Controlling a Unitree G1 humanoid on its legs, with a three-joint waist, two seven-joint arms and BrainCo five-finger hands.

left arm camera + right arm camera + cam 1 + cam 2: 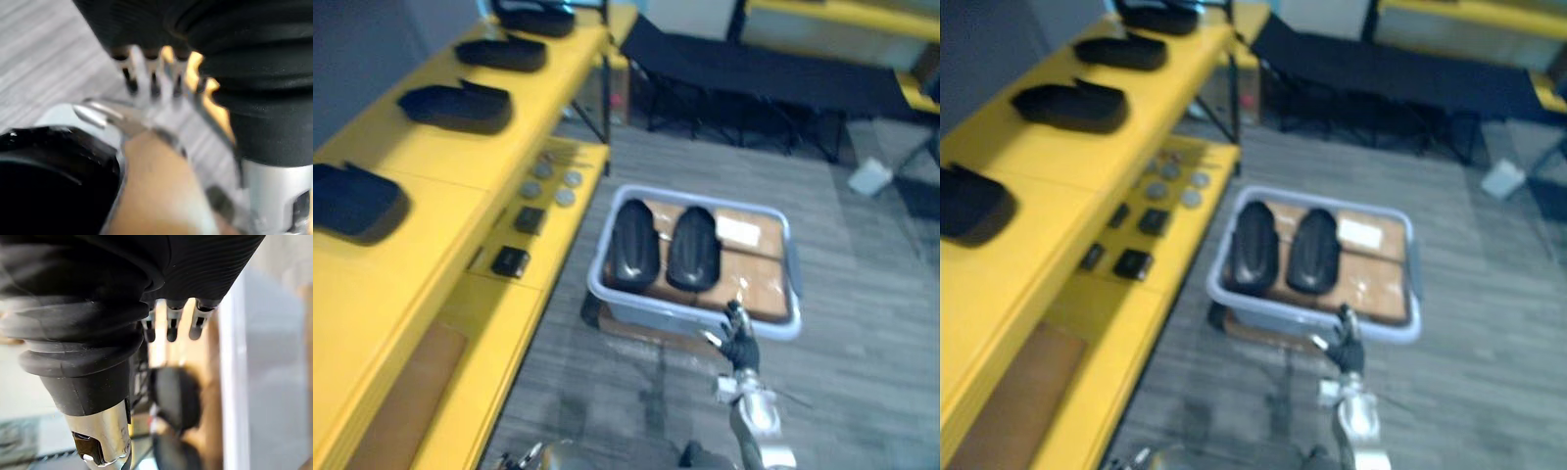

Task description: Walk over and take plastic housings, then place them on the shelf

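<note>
Grey bin (695, 315) sits on the floor at frame centre. Two black plastic housings (634, 245) (693, 247) lie side by side in its left half on brown cardboard, close together.

Right hand (740, 343) is raised just at the bin's near rim, lower centre-right, fingers straight and spread, holding nothing. Left hand (139, 68) shows in its wrist view; it is open.

Yellow shelf (440, 147) runs along the left. On its top tier are four more housings (455, 106), well apart in a row. The lower tier's (548, 284) edge is just beside the bin's left wall.

There is open grey floor (862, 294) to the right of the bin. A black cot (754, 69) crosses the upper frame.
</note>
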